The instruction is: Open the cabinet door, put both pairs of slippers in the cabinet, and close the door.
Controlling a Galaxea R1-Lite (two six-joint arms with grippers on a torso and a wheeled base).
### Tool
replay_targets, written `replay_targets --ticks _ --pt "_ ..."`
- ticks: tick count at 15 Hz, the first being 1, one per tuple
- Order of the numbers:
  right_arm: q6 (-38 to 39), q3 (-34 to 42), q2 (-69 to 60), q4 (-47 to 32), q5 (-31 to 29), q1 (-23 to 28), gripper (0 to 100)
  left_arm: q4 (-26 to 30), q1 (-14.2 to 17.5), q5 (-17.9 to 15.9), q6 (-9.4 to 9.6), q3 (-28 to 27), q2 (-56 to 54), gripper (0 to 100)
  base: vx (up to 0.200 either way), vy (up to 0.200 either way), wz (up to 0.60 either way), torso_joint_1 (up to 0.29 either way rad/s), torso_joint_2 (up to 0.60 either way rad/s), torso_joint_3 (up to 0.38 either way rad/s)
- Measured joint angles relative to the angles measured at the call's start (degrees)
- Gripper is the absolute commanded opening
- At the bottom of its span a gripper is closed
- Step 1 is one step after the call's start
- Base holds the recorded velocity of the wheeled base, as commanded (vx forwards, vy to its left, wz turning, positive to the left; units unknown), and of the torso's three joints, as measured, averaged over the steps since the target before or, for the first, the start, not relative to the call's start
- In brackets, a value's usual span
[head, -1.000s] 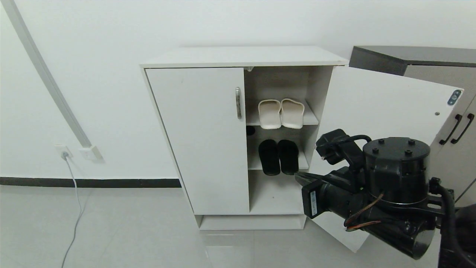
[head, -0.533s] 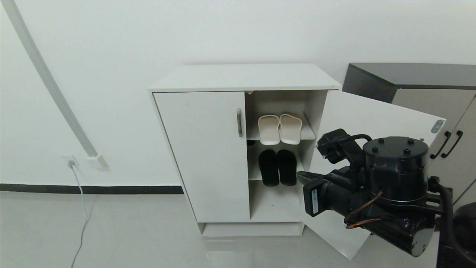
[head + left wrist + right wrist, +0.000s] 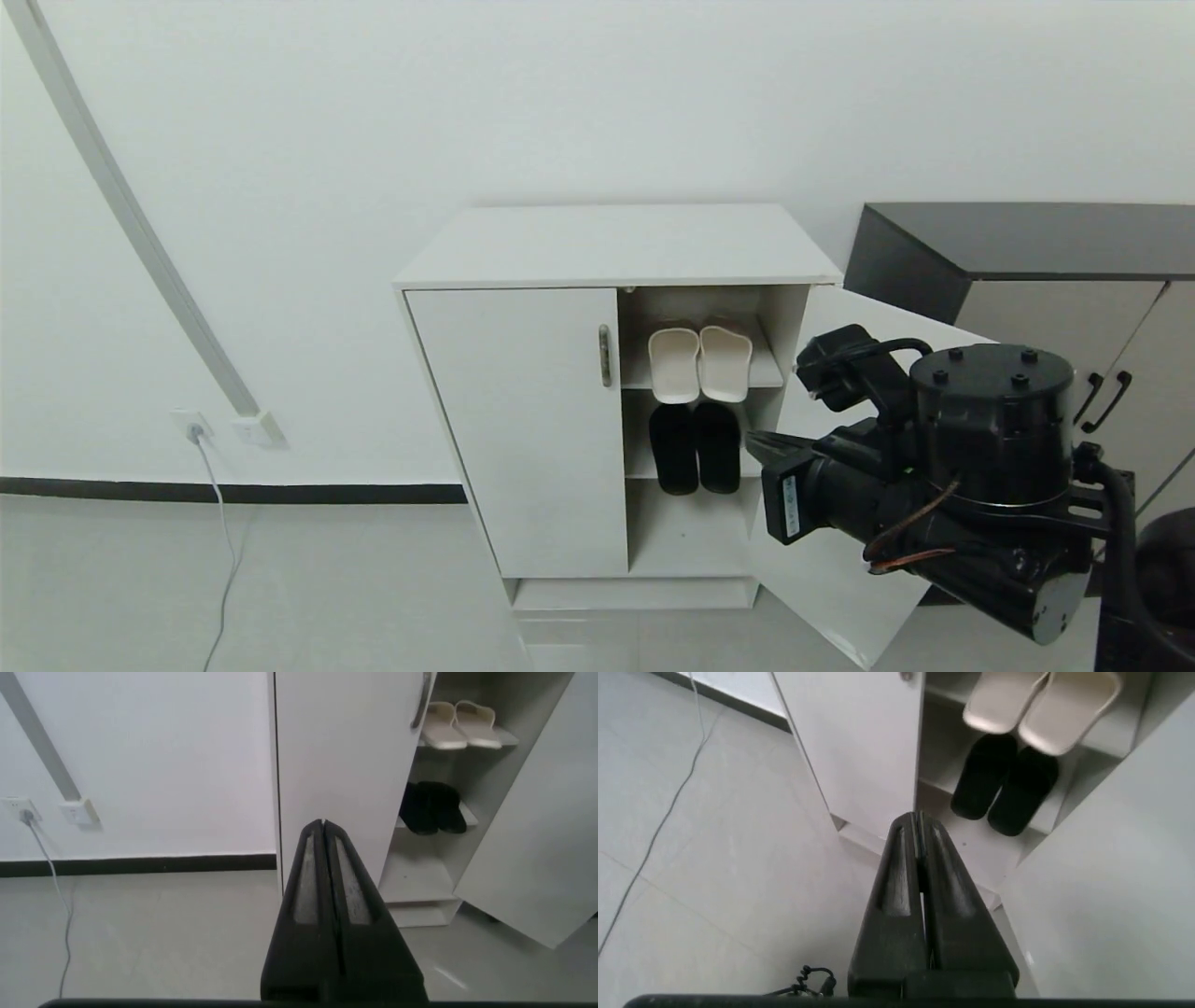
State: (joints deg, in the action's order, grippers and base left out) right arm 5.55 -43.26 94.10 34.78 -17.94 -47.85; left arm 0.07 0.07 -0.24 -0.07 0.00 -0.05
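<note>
Right wrist view has the right gripper [image 3: 922,819] with its two fingers pressed flat together, gripping nothing, and pointing at the open half of the white cabinet [image 3: 616,245]. Ahead of its tips the black slippers [image 3: 1006,779] lie on the middle shelf, with the cream slippers [image 3: 1041,700] one shelf above them, each pair side by side. The open right door [image 3: 1102,887] stands swung wide beside this claw. The left gripper [image 3: 322,826] is likewise closed and empty, facing the shut left door [image 3: 341,765], with both pairs off to its right. A wall socket [image 3: 194,431] sits well to its left.
</note>
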Motion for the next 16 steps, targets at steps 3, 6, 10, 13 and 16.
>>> replay_targets --ticks 3,6,10,13,16 --pt "0.0 0.1 0.2 0.0 0.0 0.1 0 0.0 0.0 0.0 0.00 0.0 0.0 0 0.000 0.000 0.00 0.219 -0.53 -0.325" --pt "-0.2 0.6 0.3 0.2 0.2 0.5 0 0.0 0.0 0.0 0.00 0.0 0.0 0 0.000 0.000 0.00 0.238 -0.55 -0.325" --pt "-0.3 0.7 0.4 0.4 0.3 0.8 0 0.0 0.0 0.0 0.05 0.0 0.0 0 0.000 0.000 0.00 0.133 -0.30 -0.172" --pt "-0.3 0.8 0.4 0.3 0.3 0.9 0 0.0 0.0 0.0 0.00 0.0 0.0 0 0.000 0.000 0.00 0.009 -0.02 -0.012" --pt "-0.3 1.1 0.4 0.2 0.4 1.0 0 0.0 0.0 0.0 0.02 0.0 0.0 0 0.000 0.000 -0.40 0.002 0.00 0.002"
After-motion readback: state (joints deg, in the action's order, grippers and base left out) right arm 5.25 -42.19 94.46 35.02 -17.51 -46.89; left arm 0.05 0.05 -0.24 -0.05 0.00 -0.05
